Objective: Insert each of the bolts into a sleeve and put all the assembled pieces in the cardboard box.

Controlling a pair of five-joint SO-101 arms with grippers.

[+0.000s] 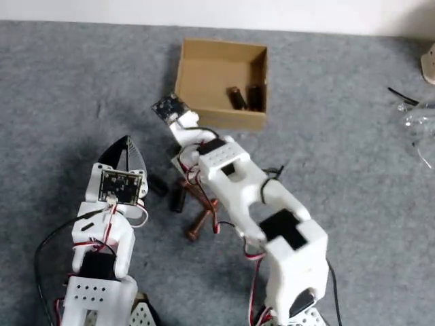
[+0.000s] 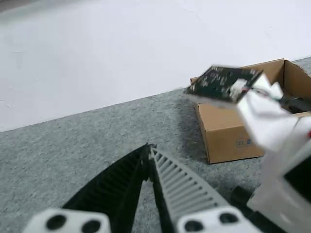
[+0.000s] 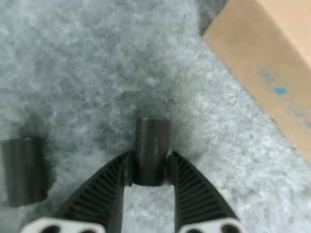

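A black sleeve (image 3: 153, 138) lies on the grey carpet, and my right gripper (image 3: 151, 159) is shut on it, one finger on each side. A second black sleeve (image 3: 24, 170) lies close beside it. In the high view two loose sleeves (image 1: 178, 198) (image 1: 158, 185) sit left of the right arm, with copper bolts (image 1: 202, 219) partly hidden under that arm. The cardboard box (image 1: 204, 75) stands beyond and holds two dark assembled pieces (image 1: 245, 97). My left gripper (image 1: 127, 144) (image 2: 148, 148) is shut and holds nothing, left of the sleeves.
The right arm's body (image 1: 272, 217) and red wires cover the carpet over the bolts. Its camera board (image 2: 223, 82) hangs beside the box (image 2: 233, 126). Clear plastic items (image 1: 418, 119) lie at the far right. Bare carpet spreads at the left and right.
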